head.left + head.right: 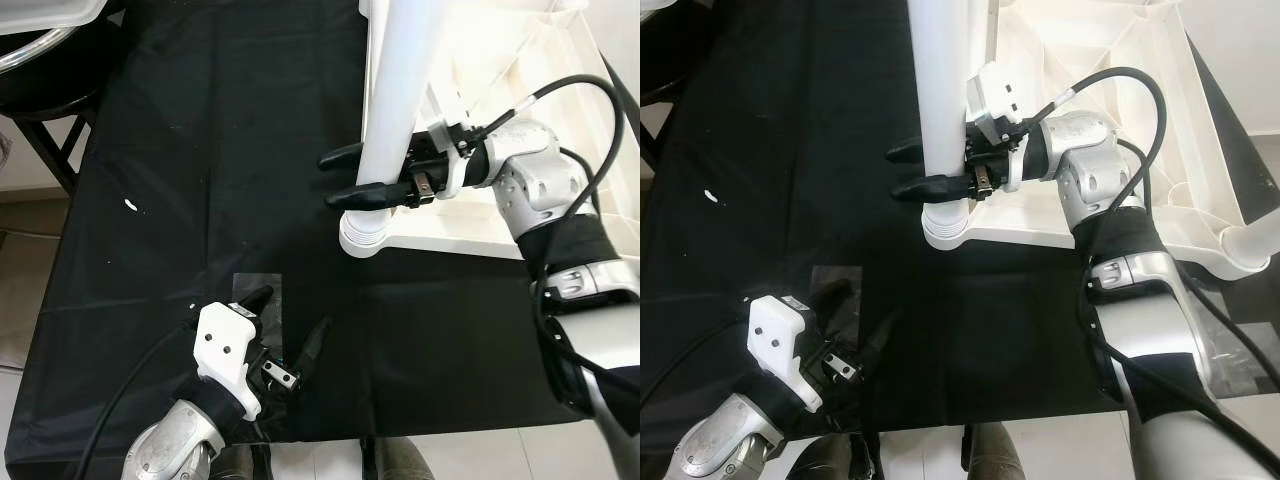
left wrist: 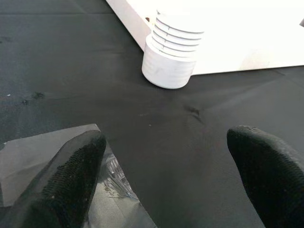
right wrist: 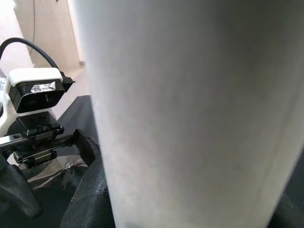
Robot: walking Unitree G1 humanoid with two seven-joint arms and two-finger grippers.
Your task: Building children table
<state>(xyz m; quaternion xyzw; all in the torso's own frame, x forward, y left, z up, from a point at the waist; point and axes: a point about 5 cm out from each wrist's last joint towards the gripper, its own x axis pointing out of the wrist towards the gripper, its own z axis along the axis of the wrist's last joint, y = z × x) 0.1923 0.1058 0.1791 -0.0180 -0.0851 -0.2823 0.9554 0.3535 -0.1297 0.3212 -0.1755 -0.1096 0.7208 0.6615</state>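
Two arms are at work over a black cloth (image 1: 200,150) spread over the surface, largest thing in the head views. Next in size is the white tabletop (image 1: 1110,60), lying upside down at about 1 o'clock, its ribbed underside facing up. A white table leg (image 1: 395,90) stands upright at the tabletop's near corner, its long axis vertical, running from 12 o'clock down to a ribbed threaded collar (image 2: 170,59) that sits at the corner where it meets the cloth. The right tool (image 1: 345,178) is closed around this leg just above the collar, one black finger on each side of the tube, reaching in from 3 o'clock; it is plainly the farther tool and the one holding the work. The left tool (image 1: 290,330) sits low at 7 o'clock, well apart from the leg, fingers spread wide and empty, above a small clear plastic sheet (image 1: 262,295) lying flat on the cloth; from there the collar lies ahead toward 1 o'clock. A tiny white scrap (image 1: 130,205) lies at 10 o'clock. Judging by the grip, the coming move is probably turning or seating the leg about its upright axis, so the right tool must keep it vertical.
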